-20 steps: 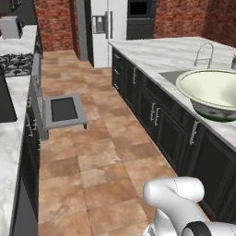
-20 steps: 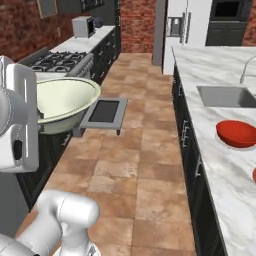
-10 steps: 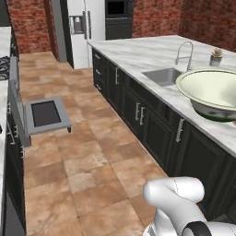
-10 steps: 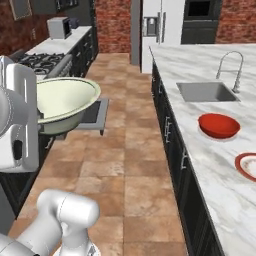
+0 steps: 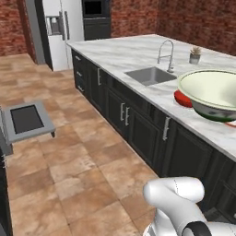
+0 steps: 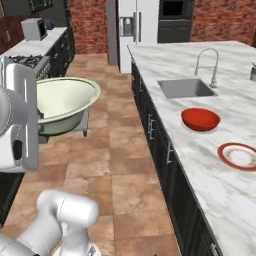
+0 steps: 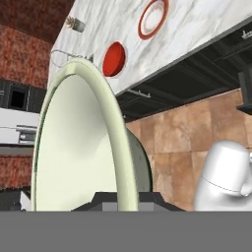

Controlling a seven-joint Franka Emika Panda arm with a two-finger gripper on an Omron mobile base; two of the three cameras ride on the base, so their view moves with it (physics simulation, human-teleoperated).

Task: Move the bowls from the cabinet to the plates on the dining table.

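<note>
Base swung toward dining table; gripper clamps cream bowl rim; red-orange plate empty, ahead-right.

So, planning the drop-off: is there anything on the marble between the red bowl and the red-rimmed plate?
No. In the right base view only bare marble separates the red bowl from the red-rimmed plate on the dining table.

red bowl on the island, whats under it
The red bowl sits on the marble dining table; any plate beneath is hidden by the bowl. The red-rimmed plate beside it is bare.
</note>
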